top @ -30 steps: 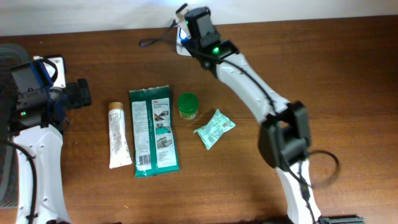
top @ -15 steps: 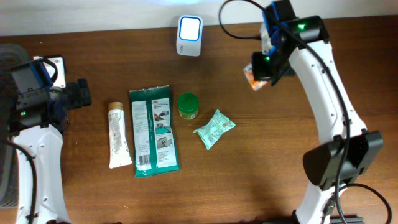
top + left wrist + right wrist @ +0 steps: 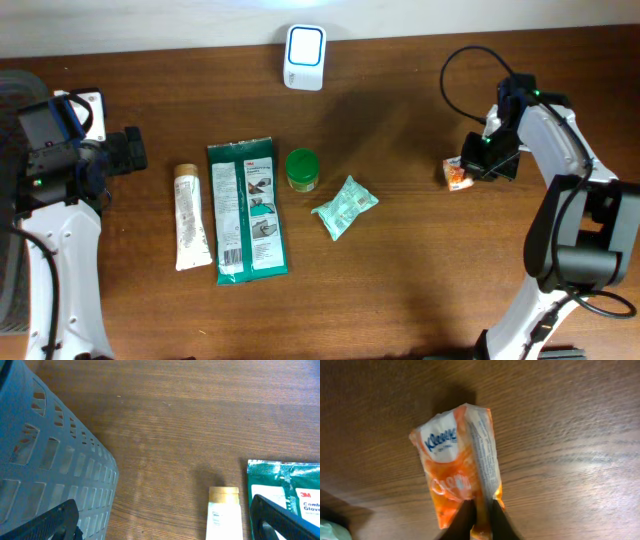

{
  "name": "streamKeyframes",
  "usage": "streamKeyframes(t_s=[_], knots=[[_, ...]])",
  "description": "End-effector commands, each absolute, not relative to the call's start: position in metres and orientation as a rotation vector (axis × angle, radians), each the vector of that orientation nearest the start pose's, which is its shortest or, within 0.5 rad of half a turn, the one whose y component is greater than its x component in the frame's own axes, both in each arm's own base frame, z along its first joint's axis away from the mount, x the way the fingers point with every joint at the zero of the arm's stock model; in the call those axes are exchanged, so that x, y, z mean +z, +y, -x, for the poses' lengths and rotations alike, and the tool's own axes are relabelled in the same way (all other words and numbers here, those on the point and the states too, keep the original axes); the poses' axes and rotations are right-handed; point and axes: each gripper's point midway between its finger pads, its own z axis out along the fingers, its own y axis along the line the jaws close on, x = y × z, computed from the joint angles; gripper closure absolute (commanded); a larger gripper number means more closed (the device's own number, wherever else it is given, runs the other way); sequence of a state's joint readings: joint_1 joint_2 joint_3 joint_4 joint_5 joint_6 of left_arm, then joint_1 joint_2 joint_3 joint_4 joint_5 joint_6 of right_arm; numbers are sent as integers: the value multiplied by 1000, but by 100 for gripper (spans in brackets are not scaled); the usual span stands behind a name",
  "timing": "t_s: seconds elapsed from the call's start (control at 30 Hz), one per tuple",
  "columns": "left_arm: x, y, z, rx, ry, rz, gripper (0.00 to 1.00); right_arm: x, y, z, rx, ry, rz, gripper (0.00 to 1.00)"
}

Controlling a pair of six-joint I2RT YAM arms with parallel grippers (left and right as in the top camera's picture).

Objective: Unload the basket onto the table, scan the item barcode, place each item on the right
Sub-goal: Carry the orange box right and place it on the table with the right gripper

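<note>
Closest to the robot's side of the table (image 3: 400, 300) lie a white tube (image 3: 192, 218) and a long green packet (image 3: 246, 210), side by side and almost touching, both running lengthwise toward the far edge. Just right of them a pale green pouch (image 3: 344, 207) sits tilted. A green-lidded jar (image 3: 302, 170) stands just beyond, between packet and pouch.

Further right, well apart from that group, is the orange tissue pack (image 3: 458, 175), on the wood or barely above it; I cannot tell which. The right gripper (image 3: 481, 521) has its fingers (image 3: 464, 519) pinched together on the pack's end seam (the wrist view shows the Kleenex label facing the camera).

At the left side, the left gripper (image 3: 130, 150) hangs with its fingers spread wide and nothing between them, near a blue-grey slotted basket (image 3: 50, 460).

At the far edge stands the scanner (image 3: 304, 57), white with a lit pale face, well apart from the tissue pack.
</note>
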State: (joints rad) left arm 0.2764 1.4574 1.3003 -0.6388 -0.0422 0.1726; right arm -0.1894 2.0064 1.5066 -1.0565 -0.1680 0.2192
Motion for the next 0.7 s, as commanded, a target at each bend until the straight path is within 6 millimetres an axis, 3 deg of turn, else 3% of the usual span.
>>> streamKeyframes(t_s=[0.0, 0.07, 0.17, 0.23, 0.33, 0.4, 0.43, 0.47, 0.5, 0.67], knots=[[233, 122, -396, 279, 2350, 143, 1, 47, -46, -378, 307, 3035, -668, 40], [233, 122, -396, 279, 2350, 143, 1, 55, -41, -387, 366, 3012, -634, 32], [233, 122, -396, 279, 2350, 143, 1, 75, -40, -395, 390, 2988, -621, 30], [233, 122, -396, 279, 2350, 143, 1, 97, -17, -402, 554, 2970, -491, 31], [233, 122, -396, 279, 2350, 143, 1, 115, 41, -397, 809, 2972, -243, 44], [233, 122, -396, 279, 2350, 143, 1, 113, 66, -391, 818, 3005, -157, 52], [233, 122, -396, 279, 2350, 143, 1, 112, 87, -387, 822, 3019, -75, 61], [233, 122, -396, 279, 2350, 143, 1, 111, 102, -386, 817, 3023, -8, 82], [233, 122, -396, 279, 2350, 143, 1, 111, 116, -384, 815, 3023, 49, 92], [233, 122, -396, 279, 2350, 143, 1, 112, 195, -371, 810, 2972, 379, 96]])
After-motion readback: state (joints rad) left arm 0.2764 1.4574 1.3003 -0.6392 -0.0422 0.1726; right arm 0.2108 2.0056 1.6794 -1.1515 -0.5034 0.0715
